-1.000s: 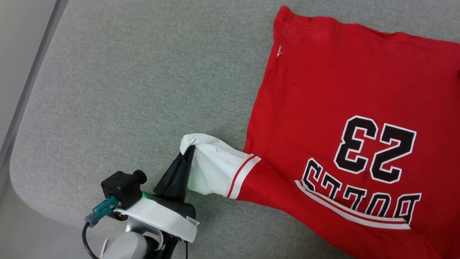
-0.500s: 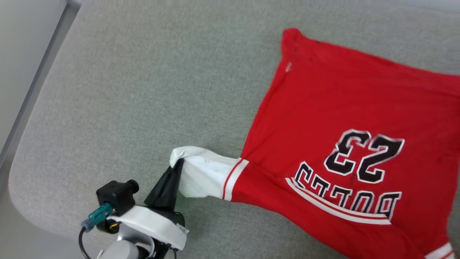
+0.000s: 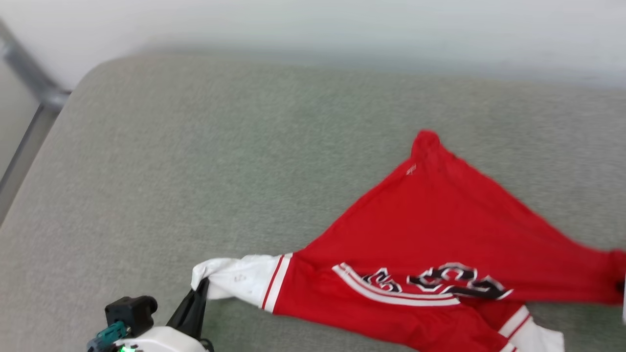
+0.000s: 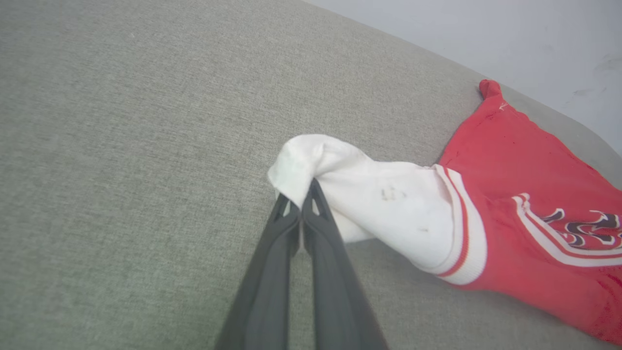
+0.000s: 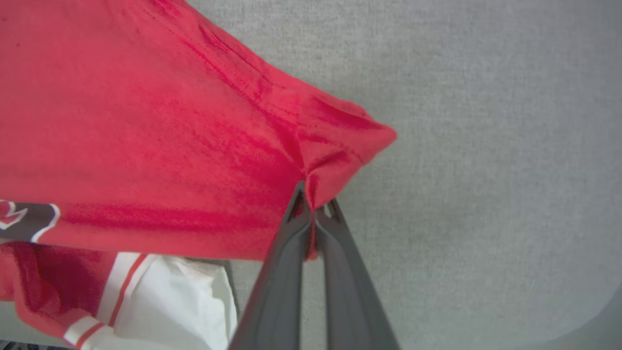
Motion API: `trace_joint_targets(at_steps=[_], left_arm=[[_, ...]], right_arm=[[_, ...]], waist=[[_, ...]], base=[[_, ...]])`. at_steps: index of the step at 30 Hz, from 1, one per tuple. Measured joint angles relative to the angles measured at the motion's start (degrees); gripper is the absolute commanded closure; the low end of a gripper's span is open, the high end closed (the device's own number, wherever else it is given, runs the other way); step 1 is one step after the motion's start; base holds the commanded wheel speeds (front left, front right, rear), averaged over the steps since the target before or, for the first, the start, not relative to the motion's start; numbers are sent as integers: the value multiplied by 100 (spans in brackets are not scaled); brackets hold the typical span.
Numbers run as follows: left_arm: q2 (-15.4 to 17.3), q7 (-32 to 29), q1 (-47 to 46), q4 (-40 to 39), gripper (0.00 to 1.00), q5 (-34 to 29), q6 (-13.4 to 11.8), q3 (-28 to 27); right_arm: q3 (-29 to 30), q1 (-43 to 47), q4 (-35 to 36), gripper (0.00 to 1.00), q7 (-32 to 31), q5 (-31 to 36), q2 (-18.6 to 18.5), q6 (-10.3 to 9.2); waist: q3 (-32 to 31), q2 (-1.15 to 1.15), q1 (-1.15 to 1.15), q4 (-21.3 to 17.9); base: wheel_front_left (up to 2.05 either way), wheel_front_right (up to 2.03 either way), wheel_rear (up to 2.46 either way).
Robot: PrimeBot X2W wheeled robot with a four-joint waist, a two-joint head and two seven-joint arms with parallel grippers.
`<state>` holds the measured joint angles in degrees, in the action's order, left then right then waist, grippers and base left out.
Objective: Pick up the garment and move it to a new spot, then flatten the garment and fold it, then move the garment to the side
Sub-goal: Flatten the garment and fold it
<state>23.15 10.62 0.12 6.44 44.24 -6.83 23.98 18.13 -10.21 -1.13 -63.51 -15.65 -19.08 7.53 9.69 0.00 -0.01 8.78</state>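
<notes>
One white-sleeved red jersey T-shirt (image 3: 430, 220) stretched between two hands over a grey fabric desk (image 3: 195, 146).
Left hand (image 4: 297, 197) pinches a sleeve, right hand (image 5: 313, 201) a red corner; long axis runs hand to hand.

Matt cloth garment (image 3: 430, 220), coarse grey upholstery (image 3: 195, 171)

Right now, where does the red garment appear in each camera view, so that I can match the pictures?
Head view: garment lower right, white sleeve reaching lower left.
Left wrist view: right side, sleeve at centre, pinched by the left tool.
Right wrist view: upper left, red corner pinched by the right tool.
Shared landmark: the black lettering with white outline.
</notes>
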Motion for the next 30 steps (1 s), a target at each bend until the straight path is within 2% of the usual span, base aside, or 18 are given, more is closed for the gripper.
trace_joint_targets(at_steps=[5,11,12,13,14,16,19,25,28,30], left_arm=[[151,-124,254,11,100,103,-129,-89],[207,-224,458,48,100,185,-182,-96],[210,-229,469,41,100,186,-188,-97],[212,-240,474,32,100,185,-194,-88],[214,-244,482,20,100,185,-203,-76],[223,-260,492,-12,100,181,-226,-47],[242,-290,488,-77,100,151,-232,-30],[294,-315,387,-247,100,80,-250,-5],[313,-325,277,-342,100,36,-264,2],[319,-325,195,-386,100,20,-269,8]], right_arm=[[204,1218,639,100,2,-178,474,-1],[422,2470,900,100,240,-218,1291,-1],[428,2587,889,94,304,-267,1389,-1],[408,2693,871,80,367,-293,1455,-1],[415,2767,844,0,514,-338,1516,-1],[447,2820,735,0,878,-425,1569,-2],[501,2773,648,0,1767,-550,1591,-2],[645,2146,326,0,4096,-600,1608,-2],[369,1769,70,0,4851,-443,1617,-2],[235,1407,-171,0,5141,-347,1588,-2]], waist=[[-326,0,0,-376],[-609,0,-1,-690],[-633,0,-1,-732],[-654,0,0,-770],[-669,0,0,-801],[-677,0,0,-843],[-651,0,0,-864],[-562,0,1,-836],[-466,0,1,-806],[-381,0,1,-788]], base=[[0,0,0],[0,0,0],[0,0,0],[0,0,0],[0,0,0],[0,0,0],[0,0,0],[0,0,0],[0,0,0],[0,0,0]])
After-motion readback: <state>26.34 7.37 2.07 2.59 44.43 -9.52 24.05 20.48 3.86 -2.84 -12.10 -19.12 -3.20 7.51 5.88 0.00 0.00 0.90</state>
